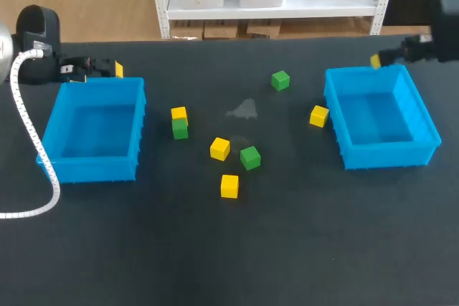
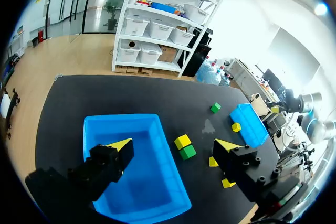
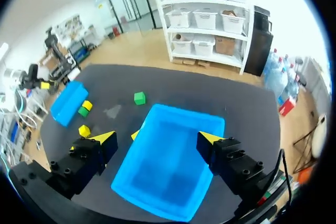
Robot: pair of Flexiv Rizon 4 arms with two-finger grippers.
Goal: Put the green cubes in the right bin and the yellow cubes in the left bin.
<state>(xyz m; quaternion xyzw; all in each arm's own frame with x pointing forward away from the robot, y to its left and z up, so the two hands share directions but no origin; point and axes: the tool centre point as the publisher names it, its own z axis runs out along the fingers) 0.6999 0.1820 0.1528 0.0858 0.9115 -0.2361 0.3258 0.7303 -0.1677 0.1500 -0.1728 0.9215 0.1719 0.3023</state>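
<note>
Green cubes, yellow cubes — loose between blue bins

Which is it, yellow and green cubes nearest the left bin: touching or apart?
Touching. Head view shows the yellow cube flush against the green cube, no gap between them.

Your left gripper and right gripper hover, fingers spread wide, over the far corners of the table.

3 green cubes, 4 yellow cubes, scattered btwn 2 blue bins
</note>
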